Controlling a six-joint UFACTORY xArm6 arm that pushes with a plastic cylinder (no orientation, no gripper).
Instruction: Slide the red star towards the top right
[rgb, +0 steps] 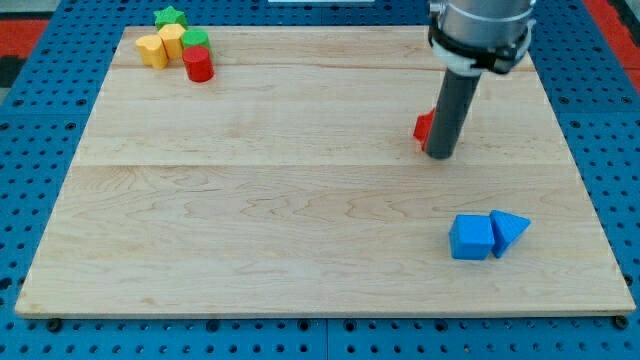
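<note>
The red star (423, 127) lies right of the board's middle, mostly hidden behind my rod; only its left edge shows. My tip (440, 156) rests on the board just below and right of the star, touching or nearly touching it. The rod rises from there to the arm at the view's top.
A blue cube (471, 238) and a blue triangle (508, 231) sit together at the lower right. At the top left stand a green star (170, 17), two yellow blocks (152, 50) (172, 39), a green cylinder (195, 40) and a red cylinder (199, 65). The wooden board (250, 200) lies on a blue pegboard.
</note>
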